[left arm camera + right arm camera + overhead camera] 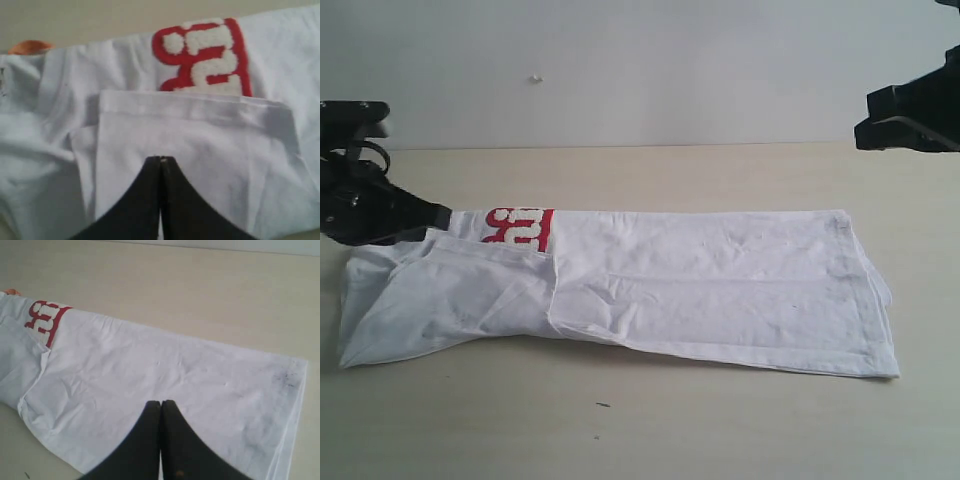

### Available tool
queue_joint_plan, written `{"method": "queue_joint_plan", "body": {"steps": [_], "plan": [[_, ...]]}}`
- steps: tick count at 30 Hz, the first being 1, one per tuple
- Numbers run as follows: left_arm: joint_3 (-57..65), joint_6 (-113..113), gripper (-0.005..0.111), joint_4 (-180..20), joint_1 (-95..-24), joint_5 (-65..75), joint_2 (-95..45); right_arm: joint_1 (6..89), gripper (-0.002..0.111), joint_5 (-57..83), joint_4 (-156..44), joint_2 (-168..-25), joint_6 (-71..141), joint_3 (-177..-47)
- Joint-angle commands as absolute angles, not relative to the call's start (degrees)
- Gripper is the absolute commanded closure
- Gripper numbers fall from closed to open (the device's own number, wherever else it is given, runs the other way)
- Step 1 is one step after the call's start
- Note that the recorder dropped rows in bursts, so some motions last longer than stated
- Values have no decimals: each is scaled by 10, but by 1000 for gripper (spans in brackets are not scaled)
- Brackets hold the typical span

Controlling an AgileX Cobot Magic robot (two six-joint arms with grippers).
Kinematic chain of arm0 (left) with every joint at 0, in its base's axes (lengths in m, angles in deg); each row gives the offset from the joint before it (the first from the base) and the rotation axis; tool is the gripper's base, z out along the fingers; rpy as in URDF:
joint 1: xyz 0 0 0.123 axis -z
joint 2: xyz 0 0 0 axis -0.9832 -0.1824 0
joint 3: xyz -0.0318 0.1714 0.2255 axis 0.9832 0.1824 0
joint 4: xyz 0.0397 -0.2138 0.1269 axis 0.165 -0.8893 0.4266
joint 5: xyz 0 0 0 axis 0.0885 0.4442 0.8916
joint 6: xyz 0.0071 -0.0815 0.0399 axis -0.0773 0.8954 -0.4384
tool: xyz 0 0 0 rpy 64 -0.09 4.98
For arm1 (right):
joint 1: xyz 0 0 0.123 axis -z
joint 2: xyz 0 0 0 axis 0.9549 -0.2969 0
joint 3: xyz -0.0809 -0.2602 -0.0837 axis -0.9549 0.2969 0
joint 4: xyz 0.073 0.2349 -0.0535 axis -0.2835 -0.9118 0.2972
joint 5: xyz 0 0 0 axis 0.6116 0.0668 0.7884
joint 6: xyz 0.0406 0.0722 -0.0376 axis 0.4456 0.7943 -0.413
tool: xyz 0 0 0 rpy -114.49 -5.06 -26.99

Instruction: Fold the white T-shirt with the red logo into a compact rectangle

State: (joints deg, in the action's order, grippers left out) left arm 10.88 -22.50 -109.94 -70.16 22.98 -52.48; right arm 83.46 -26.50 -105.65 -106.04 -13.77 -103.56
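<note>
I find the thin white cotton T-shirt lying on the pale wooden table as a long band, sides folded in, its red-outlined fuzzy logo half covered. I judge the crosswise folds still outstanding. Left tool and right tool are both clenched and empty.

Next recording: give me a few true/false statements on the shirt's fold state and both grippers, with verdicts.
1. The white T-shirt lies folded into a long strip on the table. True.
2. The red logo is fully exposed. False: only a short part shows; folded fabric covers the rest.
3. The right gripper has its jaws wide open. False: they are shut, holding nothing.
4. The left gripper is at the logo end of the shirt. True.
</note>
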Motion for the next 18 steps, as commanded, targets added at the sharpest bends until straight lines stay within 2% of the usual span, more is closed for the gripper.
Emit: {"method": "queue_joint_plan", "body": {"steps": [1,4,6,12,18], "plan": [[113,-222,90,-1127,-757,243,-543,834,108,-262,-1062,-1057,-142,-1035],[113,-222,66,-1159,-794,249,-556,834,108,-260,-1062,-1057,-142,-1035],[113,-224,58,-1178,-815,248,-563,834,108,-260,-1062,-1057,-142,-1035],[113,-226,58,-1202,-867,238,-597,834,108,-258,-1062,-1057,-142,-1035],[112,-325,58,-1298,-873,238,-638,834,108,-256,-1062,-1057,-142,-1035]]}}
